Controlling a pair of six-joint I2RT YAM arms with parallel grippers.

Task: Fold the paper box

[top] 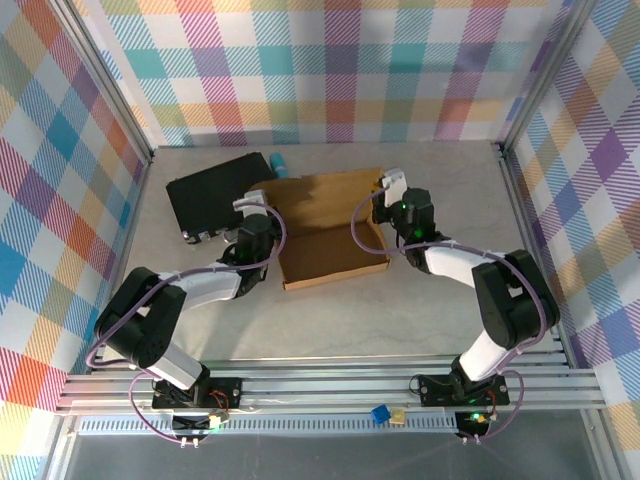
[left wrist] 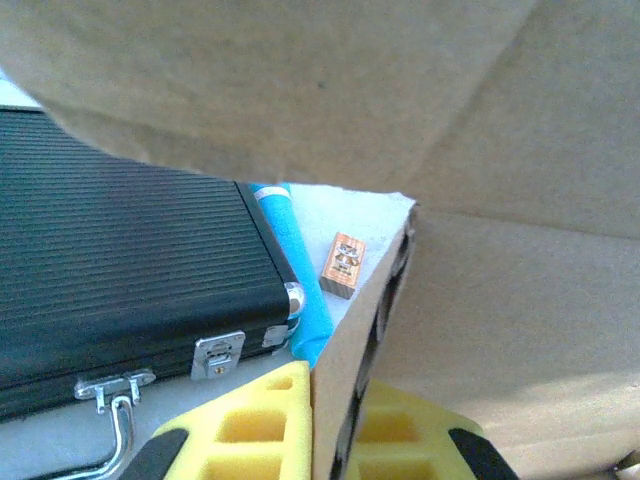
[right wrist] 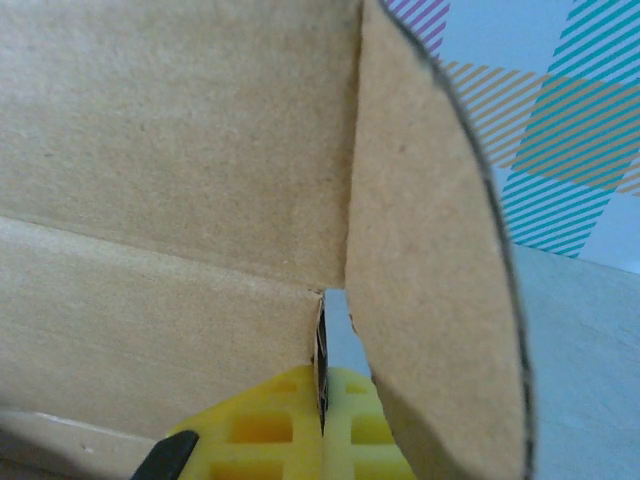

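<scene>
- The paper box (top: 330, 225) lies partly formed in the middle of the surface (top: 440, 320), between the two arms. Its back panel is raised and its front panel stands up.
- The left tool (left wrist: 328, 425) is clenched on the left edge of the box's raised back panel, with a yellow pad on either side of the cardboard edge. Just beyond that edge lie a black case (left wrist: 120, 290), a blue tube (left wrist: 300, 290) and a small wooden block (left wrist: 343, 265).
- The right tool (right wrist: 322, 425) is clamped on the right edge of the back panel, where a rounded side flap (right wrist: 430, 250) stands upright.
- The step in hand looks to be folding the back panel over with both arms, so the fold seems about midway.
- The next move likely calls for turning the flaps inward along their creases, evenly on both sides, so the back panel can come down over them and close.
</scene>
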